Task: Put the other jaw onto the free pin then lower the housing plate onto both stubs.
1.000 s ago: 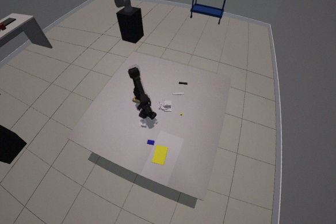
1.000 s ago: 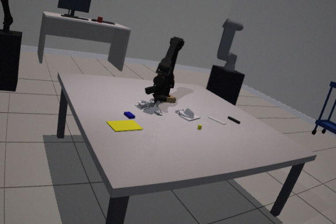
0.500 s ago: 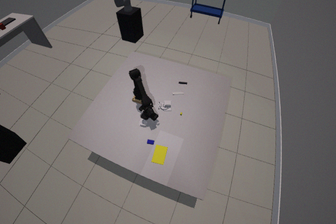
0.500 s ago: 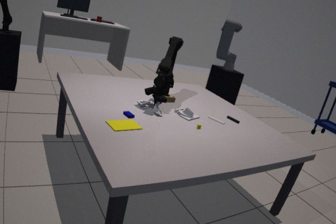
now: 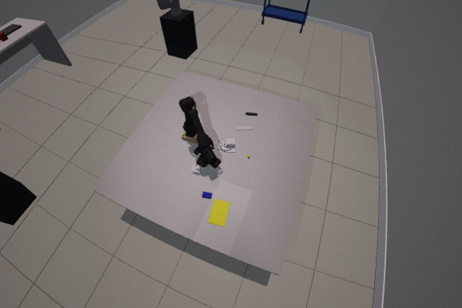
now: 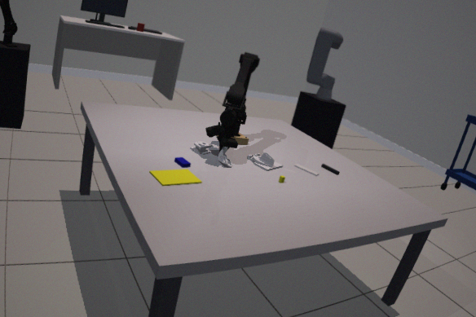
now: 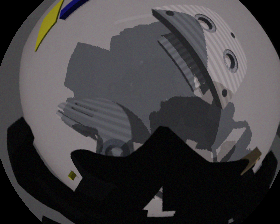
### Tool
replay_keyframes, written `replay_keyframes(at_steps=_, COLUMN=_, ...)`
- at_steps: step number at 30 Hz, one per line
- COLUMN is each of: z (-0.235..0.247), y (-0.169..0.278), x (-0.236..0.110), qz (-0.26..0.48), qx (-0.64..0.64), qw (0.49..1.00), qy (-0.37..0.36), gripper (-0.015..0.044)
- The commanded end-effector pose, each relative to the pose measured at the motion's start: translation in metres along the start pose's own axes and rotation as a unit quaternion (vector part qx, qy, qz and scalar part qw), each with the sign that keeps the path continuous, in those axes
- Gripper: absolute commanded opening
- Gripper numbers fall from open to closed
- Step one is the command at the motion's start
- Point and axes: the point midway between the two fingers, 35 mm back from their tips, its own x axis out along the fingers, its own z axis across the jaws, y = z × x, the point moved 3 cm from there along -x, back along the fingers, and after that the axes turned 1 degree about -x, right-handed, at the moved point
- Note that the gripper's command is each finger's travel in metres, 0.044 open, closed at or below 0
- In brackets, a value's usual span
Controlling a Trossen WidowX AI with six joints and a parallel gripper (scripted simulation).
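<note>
My gripper (image 5: pixel 212 161) (image 6: pixel 225 148) (image 7: pixel 163 136) is shut and low over the table, among loose white parts. I see nothing held between the fingers. The grey housing plate (image 7: pixel 216 45), with round holes, is tipped up on edge just beyond the fingertips. A ribbed jaw (image 7: pixel 97 117) (image 6: pixel 202 147) with a ring end lies flat on the other side of the fingers. The white base with the pins (image 5: pixel 229 144) (image 6: pixel 265 160) sits apart, to the arm's side. I cannot make out the pins or the seated jaw.
A yellow sheet (image 5: pixel 219 212) (image 6: pixel 175 177) (image 7: pixel 46 27) and a blue block (image 5: pixel 206 195) (image 6: pixel 182 160) lie toward the table's front. A small yellow cube (image 5: pixel 248 156) (image 6: pixel 281 179), a white bar (image 5: pixel 244 128) (image 6: pixel 306 169) and a black bar (image 5: pixel 251 114) (image 6: pixel 330 169) lie beyond the base. A tan block (image 5: pixel 189 137) (image 6: pixel 242 139) sits by the arm's foot.
</note>
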Motion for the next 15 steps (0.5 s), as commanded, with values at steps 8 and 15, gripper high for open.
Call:
replay_keyframes(at_steps=8, z=0.020, y=0.001, x=0.004, qz=0.002, qx=0.001, qw=1.000, qy=-0.001, gripper=0.0000)
replay_keyframes(at_steps=15, z=0.031, y=0.003, x=0.006, qz=0.002, qx=0.001, qw=1.000, qy=-0.001, gripper=0.0000)
